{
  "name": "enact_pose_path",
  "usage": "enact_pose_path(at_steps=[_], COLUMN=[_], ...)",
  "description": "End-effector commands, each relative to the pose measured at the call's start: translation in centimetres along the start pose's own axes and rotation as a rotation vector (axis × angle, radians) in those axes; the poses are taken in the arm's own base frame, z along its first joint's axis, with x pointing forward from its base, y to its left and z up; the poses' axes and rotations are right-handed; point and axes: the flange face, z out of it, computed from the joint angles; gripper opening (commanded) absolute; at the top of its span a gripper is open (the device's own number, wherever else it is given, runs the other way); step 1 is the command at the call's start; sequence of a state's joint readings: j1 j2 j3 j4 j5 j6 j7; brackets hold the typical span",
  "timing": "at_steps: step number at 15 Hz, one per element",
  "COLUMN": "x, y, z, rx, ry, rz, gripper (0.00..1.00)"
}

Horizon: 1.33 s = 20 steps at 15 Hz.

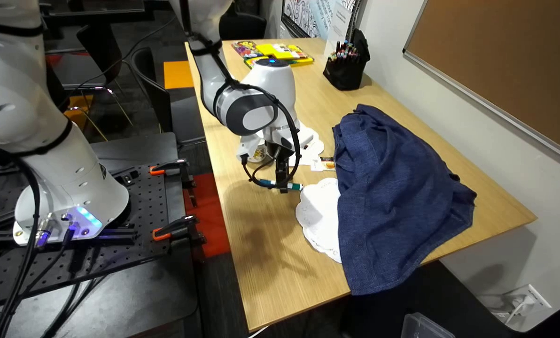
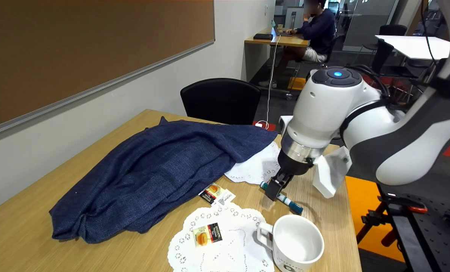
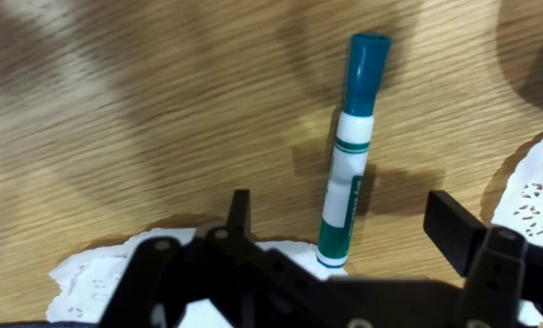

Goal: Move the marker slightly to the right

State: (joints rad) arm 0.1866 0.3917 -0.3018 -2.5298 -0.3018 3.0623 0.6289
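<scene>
In an exterior view, the gripper (image 2: 274, 190) hides a stretch of the marker (image 2: 286, 201), the bottom edge cuts off the mug (image 2: 298, 240) and one doily (image 2: 232, 251), and a seated person (image 2: 320, 28) has a blurred face; the blue cloth (image 2: 161, 181) covers part of another doily (image 2: 253, 168).

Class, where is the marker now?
The wrist view shows the marker right of centre, between the fingers of the open tool, lower end at a doily.
</scene>
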Motion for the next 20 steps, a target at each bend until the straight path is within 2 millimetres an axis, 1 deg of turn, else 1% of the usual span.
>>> enact_pose_path(at_steps=[1,4,5,6,7,9,10,11,12,15,18,20], x=[0.4,0.3,0.3,0.4,0.4,0.4,0.4,0.5,0.7,1.5,2.6,3.3], y=[-0.8,-1.3,-1.4,-1.6,-1.8,-1.6,-1.4,-0.8,-0.3,2.3,4.7,6.1], z=[1.6,2.3,2.5,2.4,2.1,1.1,0.6,-0.2,-0.7,-2.8,-4.2,-4.4], rx=[-0.005,-0.005,-0.006,0.0,0.003,0.002,0.003,-0.004,-0.019,-0.05,-0.083,-0.107], ry=[0.022,0.021,0.019,0.024,0.025,0.03,0.036,0.044,0.047,0.077,0.085,0.054], rz=[0.023,0.041,0.046,0.051,0.052,0.063,0.069,0.08,0.089,0.127,0.179,0.218], gripper=[0.66,0.43,0.34,0.27,0.19,0.05,0.0,0.04,0.05,0.05,0.05,0.05])
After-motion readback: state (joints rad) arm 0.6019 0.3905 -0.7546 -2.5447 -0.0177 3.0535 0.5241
